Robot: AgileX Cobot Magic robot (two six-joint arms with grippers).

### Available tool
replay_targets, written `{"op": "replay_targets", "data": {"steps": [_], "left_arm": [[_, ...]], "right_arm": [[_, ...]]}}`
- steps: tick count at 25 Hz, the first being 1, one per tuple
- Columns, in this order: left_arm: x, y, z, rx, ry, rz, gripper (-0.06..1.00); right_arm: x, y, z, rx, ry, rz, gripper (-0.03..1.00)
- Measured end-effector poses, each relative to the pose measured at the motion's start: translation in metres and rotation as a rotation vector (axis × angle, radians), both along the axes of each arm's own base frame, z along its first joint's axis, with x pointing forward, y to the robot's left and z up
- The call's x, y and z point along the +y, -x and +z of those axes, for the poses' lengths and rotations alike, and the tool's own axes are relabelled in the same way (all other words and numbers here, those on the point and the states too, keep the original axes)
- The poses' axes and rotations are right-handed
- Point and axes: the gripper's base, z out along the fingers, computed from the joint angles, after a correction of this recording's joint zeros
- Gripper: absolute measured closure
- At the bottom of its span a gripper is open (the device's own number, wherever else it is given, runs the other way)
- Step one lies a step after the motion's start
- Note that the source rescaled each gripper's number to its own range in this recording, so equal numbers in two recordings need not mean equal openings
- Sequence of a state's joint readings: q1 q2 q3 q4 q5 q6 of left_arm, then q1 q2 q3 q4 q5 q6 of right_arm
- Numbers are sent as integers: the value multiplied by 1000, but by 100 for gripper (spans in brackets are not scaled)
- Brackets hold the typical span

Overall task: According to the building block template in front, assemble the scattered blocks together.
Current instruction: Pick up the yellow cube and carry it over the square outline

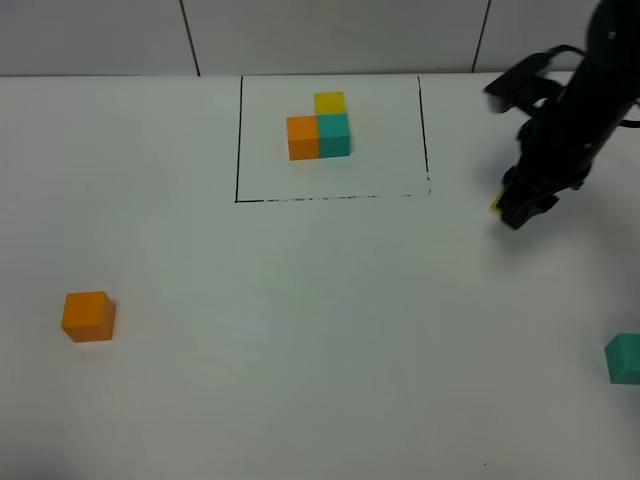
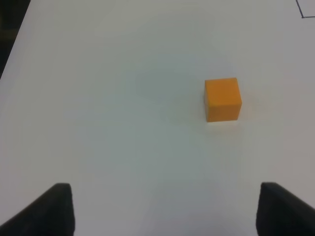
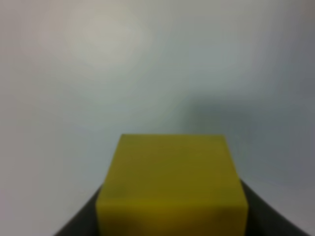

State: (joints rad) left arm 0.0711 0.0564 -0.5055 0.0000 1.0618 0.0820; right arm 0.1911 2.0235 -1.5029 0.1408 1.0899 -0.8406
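Yellow block (image 3: 171,186), one of three loose cubes, sits pinched between the dark fingers of the right gripper (image 1: 512,208), which hangs just beside the right edge of the framed template (image 1: 319,125). In the exterior view we see only a yellow sliver at the fingertips, and the shadow in the wrist view suggests that the cube is held clear of the table (image 1: 300,380). The orange block (image 1: 88,316) rests near the left edge of the table and the teal block (image 1: 624,358) at the far right edge, well apart from each other and from the frame. The left gripper (image 2: 165,211) is spread wide over the table, with the orange block ahead of its fingertips and not between them. Inside the frame, we read the pattern as orange and teal touching side by side, with yellow touching the teal cube on its far side. We judge the step in hand to be the carrying of the first cube to a building spot. The next move calls for setting it down square to the frame, with room left on its near side for teal and orange.
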Motion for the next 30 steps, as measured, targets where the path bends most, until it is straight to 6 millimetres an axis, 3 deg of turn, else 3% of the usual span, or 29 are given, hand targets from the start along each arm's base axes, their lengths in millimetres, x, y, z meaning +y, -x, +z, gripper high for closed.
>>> {"op": "replay_targets", "data": {"steps": [2, 5, 12, 17, 24, 30], "left_arm": [[0, 0, 0, 0, 0, 0, -6], [0, 0, 0, 0, 1, 1, -6], [0, 0, 0, 0, 1, 1, -6], [0, 0, 0, 0, 1, 1, -6], [0, 0, 0, 0, 1, 1, -6], [0, 0, 0, 0, 1, 1, -6]], "right_arm": [[31, 10, 0, 2, 0, 252, 90], [65, 20, 1, -35, 21, 462, 90], [118, 15, -11, -64, 114, 669, 90], [136, -5, -23, -46, 132, 694, 90], [154, -30, -23, -122, 118, 684, 90], [163, -41, -32, -140, 110, 628, 90]]}}
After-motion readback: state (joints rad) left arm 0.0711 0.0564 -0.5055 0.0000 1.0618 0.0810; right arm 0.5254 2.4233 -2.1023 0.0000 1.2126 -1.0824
